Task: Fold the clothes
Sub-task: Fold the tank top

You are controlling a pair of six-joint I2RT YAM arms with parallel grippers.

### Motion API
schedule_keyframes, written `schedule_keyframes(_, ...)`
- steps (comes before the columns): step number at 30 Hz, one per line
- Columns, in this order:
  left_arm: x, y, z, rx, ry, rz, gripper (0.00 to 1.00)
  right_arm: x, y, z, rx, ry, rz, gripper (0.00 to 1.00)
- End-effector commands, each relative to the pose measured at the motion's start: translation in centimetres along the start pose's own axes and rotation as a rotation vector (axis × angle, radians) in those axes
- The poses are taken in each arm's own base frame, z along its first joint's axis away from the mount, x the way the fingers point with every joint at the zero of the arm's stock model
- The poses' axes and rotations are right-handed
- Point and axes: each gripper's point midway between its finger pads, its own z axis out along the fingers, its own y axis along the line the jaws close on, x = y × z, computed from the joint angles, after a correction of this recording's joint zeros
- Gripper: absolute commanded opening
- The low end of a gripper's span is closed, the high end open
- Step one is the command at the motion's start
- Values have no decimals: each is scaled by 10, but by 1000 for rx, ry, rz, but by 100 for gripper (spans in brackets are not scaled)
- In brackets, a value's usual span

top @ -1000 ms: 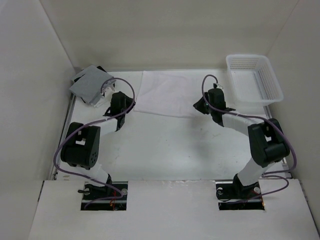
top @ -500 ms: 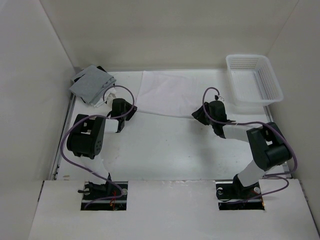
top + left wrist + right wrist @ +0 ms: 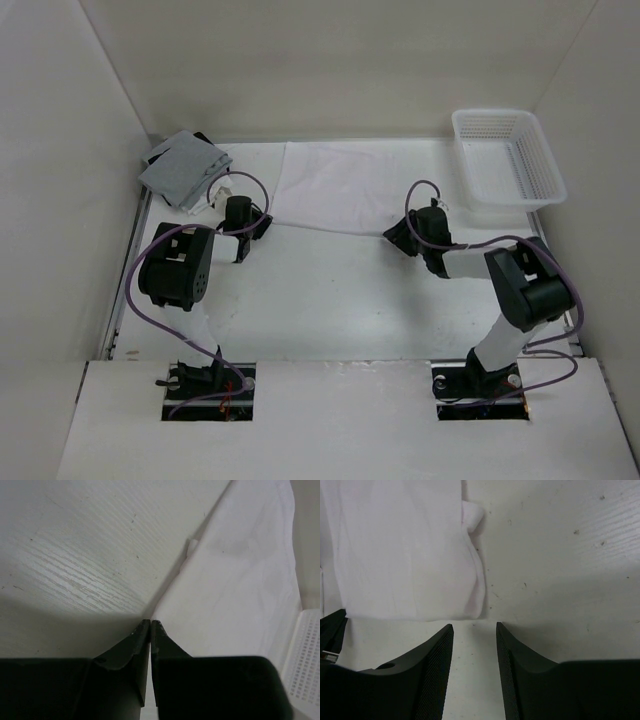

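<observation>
Thin white garment [image 3: 345,190] with a faint pink tint, spread flat, lightly wrinkled, at the far middle of the table [image 3: 320,300]

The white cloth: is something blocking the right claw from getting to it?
No, nothing visible is in the way. The right gripper is open, and the near corner of the cloth lies just ahead of its fingertips, with only a thin strip of bare table between them.

Clothes [image 3: 345,190] between folded stack [image 3: 182,168] and basket [image 3: 505,160]
</observation>
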Motion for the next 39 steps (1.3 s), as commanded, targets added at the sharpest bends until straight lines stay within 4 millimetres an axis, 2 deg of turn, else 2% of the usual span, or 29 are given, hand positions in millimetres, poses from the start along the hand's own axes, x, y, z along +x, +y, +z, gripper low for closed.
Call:
schedule_keyframes(1,-11,-9,2,27,-35,-24,3,-11,5,10,-16,-40,44,44)
schedule_keyframes(6,-9,-9,1,42,-34,-33,2,-13,6,21,-14,-37,87,37)
schedule_keyframes(10,-10,-9,-2,47,-38,-41,0,-13,8,25,-21,-32,103,19)
schedule_keyframes(13,-14,-17,-9,74,-45,-47,0,-19,13,18,-42,-63,100,7)
schedule_keyframes(16,-22,-32,-24,119,-60,-53,0,-30,26,0,-86,-100,87,3)
schedule_keyframes(20,-37,-62,-66,217,-96,-60,0,-53,45,-46,-138,-189,20,2)
schedule_keyframes(23,-51,-88,-116,311,-134,-57,0,-59,64,-97,-181,-235,-53,1)
schedule_keyframes(29,-79,-141,-261,531,-212,-4,0,-74,102,-235,-294,-368,-158,2)
schedule_keyframes(30,-86,-149,-286,567,-236,4,0,-76,106,-252,-310,-378,-164,2)
schedule_keyframes(32,-96,-160,-325,611,-269,17,0,-79,116,-285,-347,-388,-169,2)
schedule_keyframes(34,-97,-168,-344,633,-259,26,0,-77,128,-305,-386,-372,-176,2)
schedule_keyframes(35,-96,-169,-345,636,-252,28,0,-75,133,-309,-402,-364,-182,2)
schedule_keyframes(37,-89,-166,-334,610,-224,31,0,-71,139,-306,-408,-344,-193,3)
schedule_keyframes(39,-83,-158,-312,558,-201,34,0,-62,143,-288,-400,-310,-211,3)
